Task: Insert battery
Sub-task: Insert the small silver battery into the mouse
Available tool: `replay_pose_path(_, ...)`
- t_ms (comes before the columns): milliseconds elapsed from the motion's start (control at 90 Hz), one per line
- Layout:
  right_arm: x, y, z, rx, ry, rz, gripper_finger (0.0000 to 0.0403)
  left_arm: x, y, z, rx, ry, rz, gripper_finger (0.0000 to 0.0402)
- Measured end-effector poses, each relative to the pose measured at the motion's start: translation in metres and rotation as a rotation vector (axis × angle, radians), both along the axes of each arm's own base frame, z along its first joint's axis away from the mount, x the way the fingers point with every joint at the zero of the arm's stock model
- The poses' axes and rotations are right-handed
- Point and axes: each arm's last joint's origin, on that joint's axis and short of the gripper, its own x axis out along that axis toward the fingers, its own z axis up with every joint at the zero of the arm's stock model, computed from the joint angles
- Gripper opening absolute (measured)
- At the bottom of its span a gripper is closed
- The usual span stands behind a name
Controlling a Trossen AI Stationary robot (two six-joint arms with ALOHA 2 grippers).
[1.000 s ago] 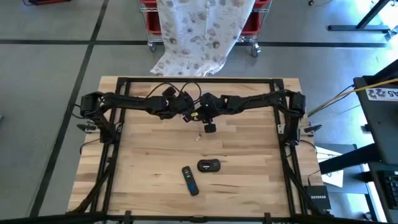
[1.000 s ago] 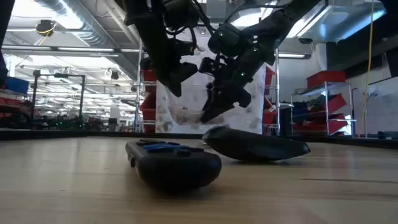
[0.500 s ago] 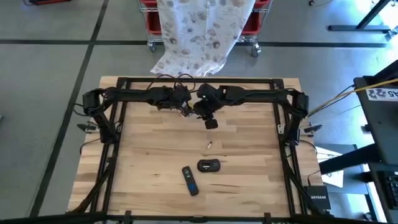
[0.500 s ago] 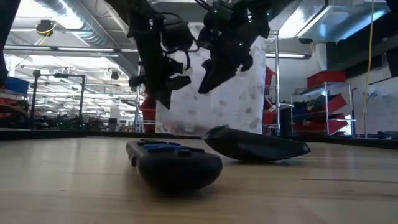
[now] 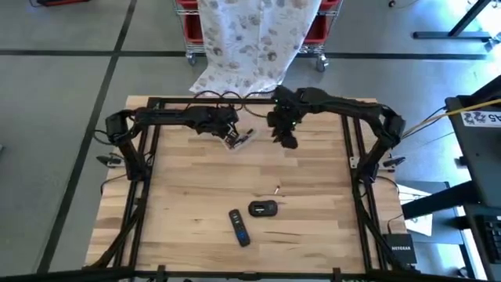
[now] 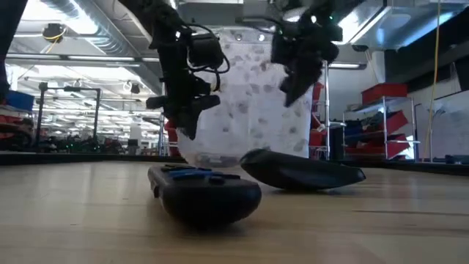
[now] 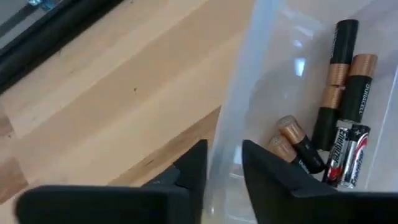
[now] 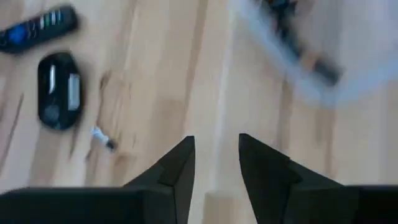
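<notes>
High view: left gripper (image 5: 235,138) pinches clear battery box (image 5: 241,140) at table's (image 5: 180,196) rear. Right gripper (image 5: 286,141) nearby, slightly apart, empty. Loose battery (image 5: 277,189) beside black device w/ cover (image 5: 263,208) off.

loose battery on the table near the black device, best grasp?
Grip the loose battery across its middle, coming straight down from above. It lies flat on the bare table, just up and right of the black device and apart from it, so there looks to be room for fingers either side. The right gripper, open and empty, is probably the nearer one.
</notes>
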Motion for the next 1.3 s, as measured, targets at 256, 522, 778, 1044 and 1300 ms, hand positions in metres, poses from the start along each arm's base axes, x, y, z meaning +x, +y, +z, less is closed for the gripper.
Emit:
replay_pose_path(256, -0.04, 0.037, -0.01, 0.088, 0.021, 0.074, 0.0108, -0.006, -0.002, 0.01, -0.044, -0.031, -0.006, 0.0161)
replay_pose_path(522, -0.078, 0.105, -0.06, 0.403, 0.087, 0.25, 0.0108, -0.015, -0.013, 0.038, -0.068, -0.126, -0.031, 0.0172)
replay_pose_path(778, -0.076, 0.171, -0.082, 0.427, 0.068, 0.498, 0.0108, -0.019, -0.033, 0.059, -0.043, -0.183, -0.102, 0.0172)
replay_pose_path(1044, -0.067, 0.207, -0.08, 0.115, 0.036, 0.504, 0.0149, -0.021, -0.073, 0.066, -0.082, -0.138, -0.214, 0.0172)
replay_pose_path(1300, -0.075, 0.217, -0.097, -0.218, -0.024, 0.573, 0.02, -0.014, -0.125, 0.066, -0.073, -0.145, -0.33, 0.0172)
